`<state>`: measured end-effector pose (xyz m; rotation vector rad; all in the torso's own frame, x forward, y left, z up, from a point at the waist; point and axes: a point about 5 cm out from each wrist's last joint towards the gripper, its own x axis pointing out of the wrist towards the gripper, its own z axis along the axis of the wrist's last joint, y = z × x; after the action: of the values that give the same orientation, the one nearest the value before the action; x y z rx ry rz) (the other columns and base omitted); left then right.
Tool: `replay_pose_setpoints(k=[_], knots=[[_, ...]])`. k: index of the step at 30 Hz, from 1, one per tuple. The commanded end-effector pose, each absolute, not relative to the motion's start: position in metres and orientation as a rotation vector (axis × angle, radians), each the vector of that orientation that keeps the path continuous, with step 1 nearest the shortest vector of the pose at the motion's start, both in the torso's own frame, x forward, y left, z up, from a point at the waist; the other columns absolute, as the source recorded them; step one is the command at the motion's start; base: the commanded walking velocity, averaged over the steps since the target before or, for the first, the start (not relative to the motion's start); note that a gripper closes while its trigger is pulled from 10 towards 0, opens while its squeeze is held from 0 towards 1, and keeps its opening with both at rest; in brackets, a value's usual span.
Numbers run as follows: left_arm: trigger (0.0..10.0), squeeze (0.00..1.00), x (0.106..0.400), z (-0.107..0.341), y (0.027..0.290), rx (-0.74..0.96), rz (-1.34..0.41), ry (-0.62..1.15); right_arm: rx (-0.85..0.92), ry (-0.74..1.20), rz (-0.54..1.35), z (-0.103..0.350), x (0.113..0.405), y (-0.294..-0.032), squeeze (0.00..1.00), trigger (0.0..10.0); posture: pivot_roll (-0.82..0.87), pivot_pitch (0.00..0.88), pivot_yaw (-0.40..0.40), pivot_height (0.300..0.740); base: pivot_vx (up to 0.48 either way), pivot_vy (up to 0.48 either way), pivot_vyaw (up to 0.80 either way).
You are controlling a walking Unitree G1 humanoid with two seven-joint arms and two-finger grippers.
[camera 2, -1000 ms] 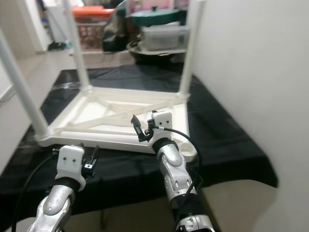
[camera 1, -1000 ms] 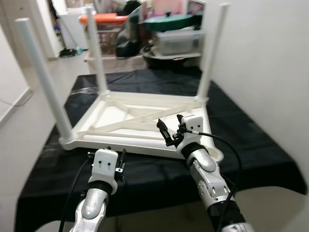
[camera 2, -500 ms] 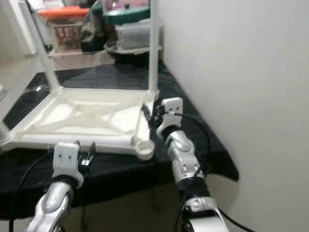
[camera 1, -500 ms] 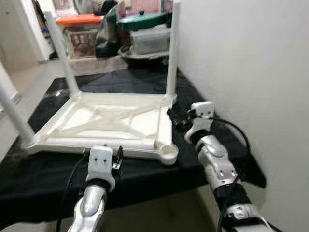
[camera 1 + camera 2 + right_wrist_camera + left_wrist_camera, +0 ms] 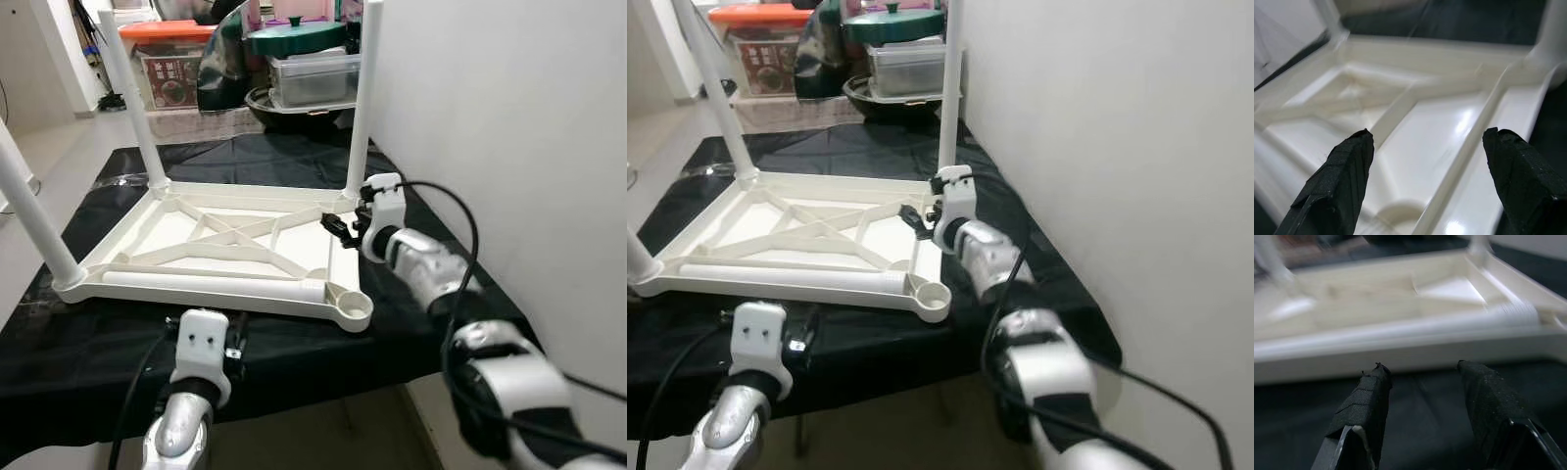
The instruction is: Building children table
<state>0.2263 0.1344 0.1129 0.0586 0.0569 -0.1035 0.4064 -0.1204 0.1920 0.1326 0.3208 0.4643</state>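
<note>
No lettering, number or brand can be read anywhere. The clear plastic storage box with an orange lid (image 5: 179, 70) at the back carries a dark red label, but its print is too small to make out.

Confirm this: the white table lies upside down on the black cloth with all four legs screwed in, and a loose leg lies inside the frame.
Not quite. The white table lies upside down on the black cloth with three legs standing; the near right corner socket is empty, as the left eye view shows. The loose leg does lie inside the frame.

Bright even indoor light; both wrist views softly blurred.
</note>
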Motion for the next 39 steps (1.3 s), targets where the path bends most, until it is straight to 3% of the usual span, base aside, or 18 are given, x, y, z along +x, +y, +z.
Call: replay_pose_setpoints(k=[1, 15, 25, 39], knots=[[10.0, 0.00, 0.220, 0.109, 0.129, 0.051, -0.165, 0.089, 0.186, 0.419, 0.527, 0.184, 0.402, -0.118, 0.00, 10.0, 0.02, 0.017, -0.024, 0.740, 0.000, 0.000, 0.00], [10.0, 0.00, 0.203, 0.106, 0.121, 0.012, -0.215, 0.126, 0.518, 0.659, 0.736, 0.175, 0.384, -0.138, 0.00, 10.0, 0.02, 0.059, -0.020, 0.740, 0.000, 0.000, 0.00], [10.0, 0.00, 0.202, 0.125, 0.126, -0.006, -0.169, 0.022, 0.543, 0.745, 0.748, 0.162, 0.377, -0.129, 0.00, 10.0, 0.02, 0.066, -0.026, 0.740, 0.000, 0.000, 0.00], [10.0, 0.00, 0.203, 0.126, 0.126, -0.004, -0.160, 0.026, 0.562, 0.797, 0.772, 0.158, 0.373, -0.122, 0.00, 10.0, 0.02, 0.085, -0.030, 0.740, 0.000, 0.000, 0.00]])
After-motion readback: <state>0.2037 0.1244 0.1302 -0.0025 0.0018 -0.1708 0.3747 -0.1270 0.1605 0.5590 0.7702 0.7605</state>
